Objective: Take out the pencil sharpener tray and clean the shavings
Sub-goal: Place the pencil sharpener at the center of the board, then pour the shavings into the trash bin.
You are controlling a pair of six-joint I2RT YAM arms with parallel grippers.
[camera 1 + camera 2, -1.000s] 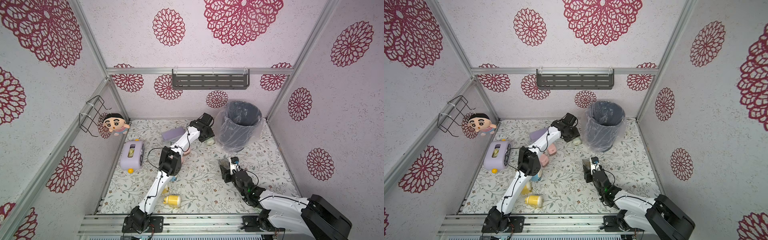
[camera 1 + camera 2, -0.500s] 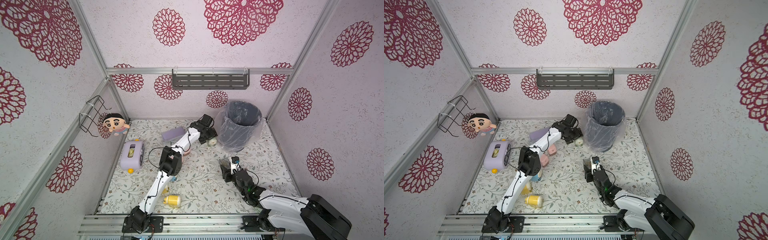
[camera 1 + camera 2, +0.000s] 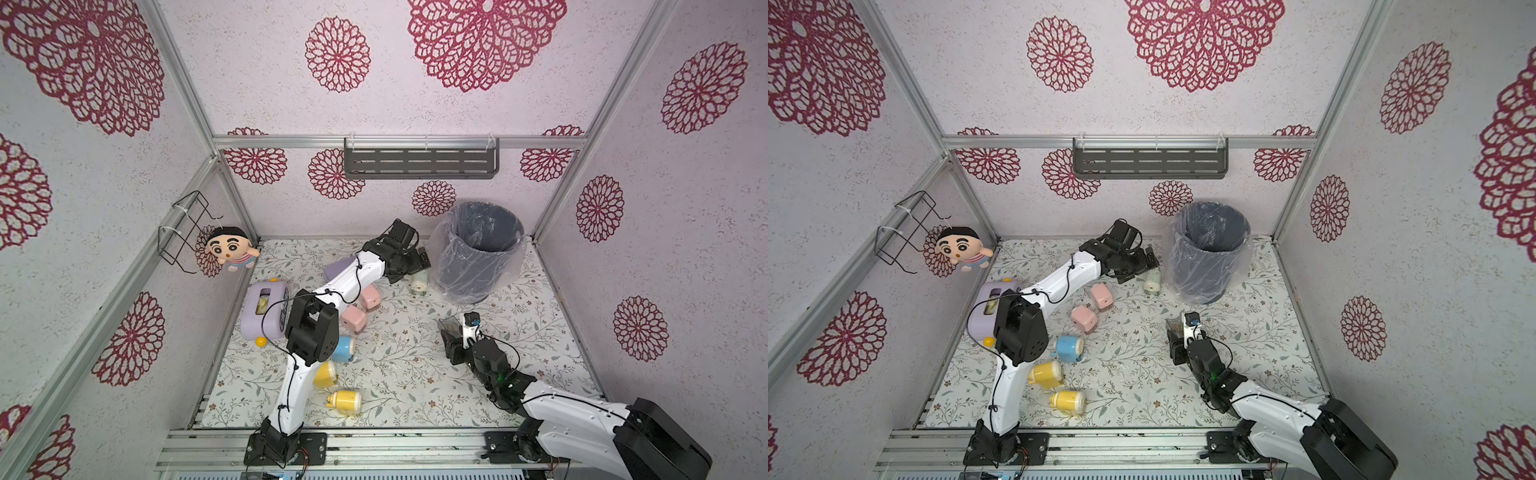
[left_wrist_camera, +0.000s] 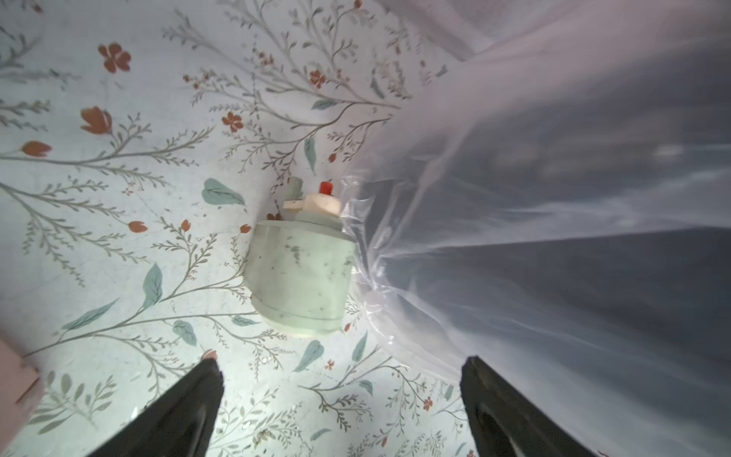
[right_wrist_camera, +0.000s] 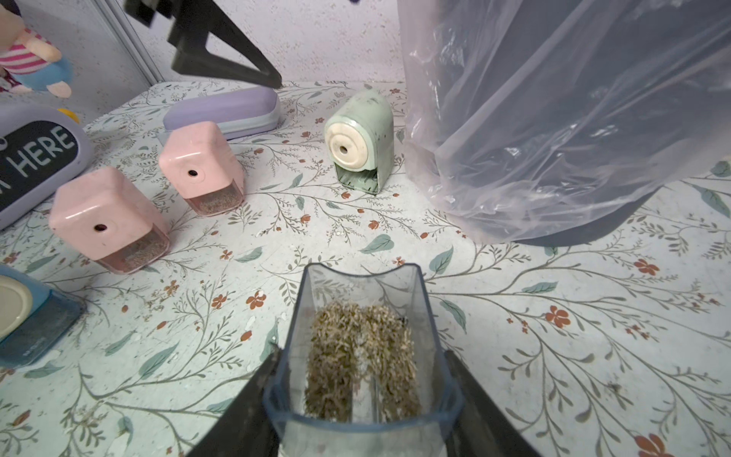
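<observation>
The right pincer (image 5: 362, 358) is pinching the clear pencil sharpener tray (image 5: 360, 283) by its two long walls, low over the counter (image 5: 553, 356). The shavings (image 5: 340, 348) are lying in the tray as two tan ridges towards the gripped end. The green pencil sharpener (image 4: 300, 273) that looks to have given up the tray is standing with an empty slot, touching the bin's plastic liner (image 5: 553, 118). The left pincer (image 4: 340, 362) is hanging over it, spread wide and pinching nothing.

The step in hand, I'd say, is carrying the tray to the grey bin (image 3: 478, 245) and tipping it out. In a top view the bin is sitting at about 1 o'clock from the right pincer, near but not touching.

To do it well, the tray wants lifting level, or with its far end a shade high. That end has a scooped lip, and a dip there would likely spill flakes on the counter.

It should clear the rim fully before turning, because the liner is billowing loosely outside the bin and could catch a corner.

Coming in from the bin's 6 o'clock side looks safest, as the left arm is crowding its 9 o'clock side.

Once the tray is well inside the mouth, a slow roll and a small shake should empty it.
</observation>
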